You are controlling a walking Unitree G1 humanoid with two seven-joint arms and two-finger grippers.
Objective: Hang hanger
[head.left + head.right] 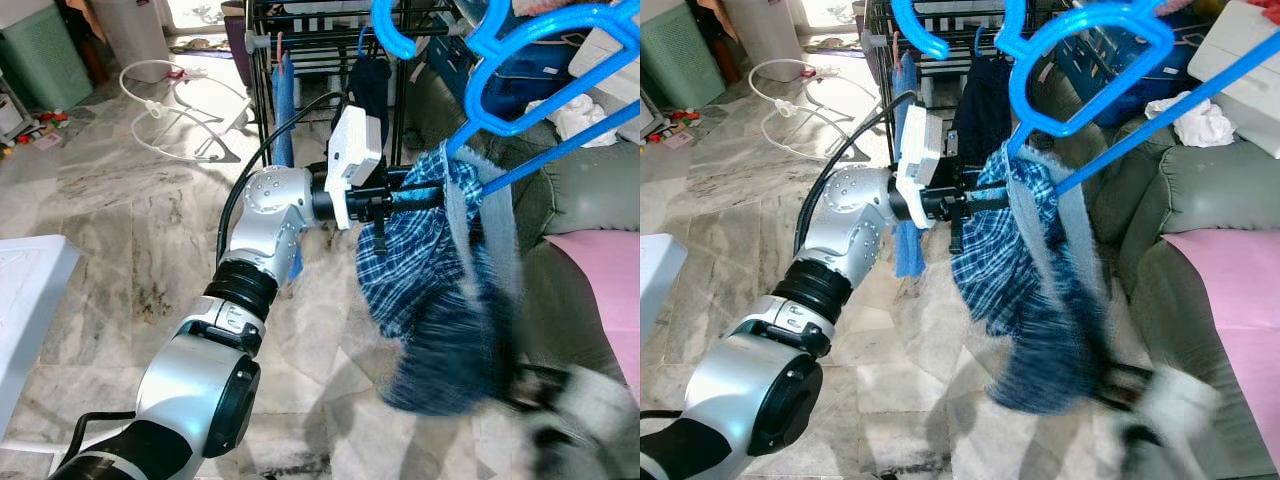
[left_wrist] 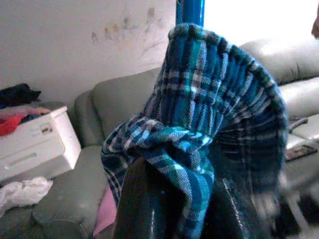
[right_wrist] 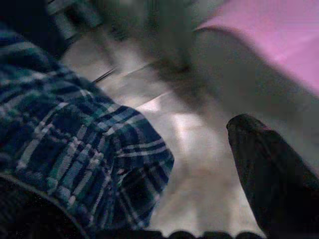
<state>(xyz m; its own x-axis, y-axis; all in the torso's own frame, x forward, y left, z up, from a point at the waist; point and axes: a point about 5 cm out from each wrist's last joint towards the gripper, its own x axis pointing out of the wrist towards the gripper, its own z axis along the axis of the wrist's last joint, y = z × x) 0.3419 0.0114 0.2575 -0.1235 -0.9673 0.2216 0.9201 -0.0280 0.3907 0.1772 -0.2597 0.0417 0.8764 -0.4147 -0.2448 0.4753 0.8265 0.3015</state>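
- One blue plastic hanger (image 1: 540, 95) is the landmark: it hangs tilted in the upper part of the head views, its hook near the top edge, in front of a black drying rack (image 1: 300, 60).
- A blue plaid garment (image 1: 430, 280) is pulled over one end of the hanger and hangs down from it in bunched folds, with a grey strap (image 1: 465, 240) falling alongside.
- The left gripper (image 1: 420, 195) reaches out from the silver left arm (image 1: 265, 225) to the hanger's lower bar, its black fingers buried in the plaid cloth.
- From the left wrist view the plaid cloth lies bunched over the dark fingers (image 2: 137, 209), with the blue bar (image 2: 189, 11) rising behind; whether the fingers are apart or closed on the cloth cannot be told.
- The right gripper (image 1: 560, 410) shows as a blurred shape below the hanger, near the garment's lower edge; its state cannot be told either.
- In the right wrist view one dark finger (image 3: 271, 184) stands beside the plaid cloth (image 3: 75, 154), with marble floor between them.
- A grey-green sofa (image 1: 590, 190) with a pink cover (image 1: 605, 280) sits behind and below the hanger.
- A white tube frame lies on the marble floor (image 1: 120, 220), well away from the hanger, to the left of the rack.
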